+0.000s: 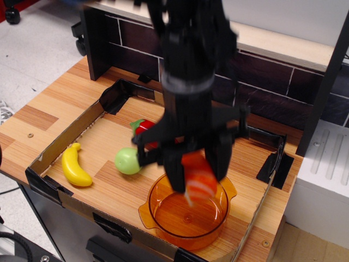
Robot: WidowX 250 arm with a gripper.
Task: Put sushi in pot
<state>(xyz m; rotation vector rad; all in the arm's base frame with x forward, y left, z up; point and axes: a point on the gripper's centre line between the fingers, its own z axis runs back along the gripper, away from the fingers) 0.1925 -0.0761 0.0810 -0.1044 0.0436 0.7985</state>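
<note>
I see my claw (197, 177) clamped on the sushi (199, 180), holding it just above the open pot (188, 208) near the counter's (43, 109) front right corner. The blurred arm hides most of the red pepper (143, 127), and part of the green fruit (127, 160) beside it.

Wood-grain worktop (49, 112) carries pot (163, 221), banana (74, 165), green fruit (127, 161), partly hidden red pepper (143, 126).
</note>
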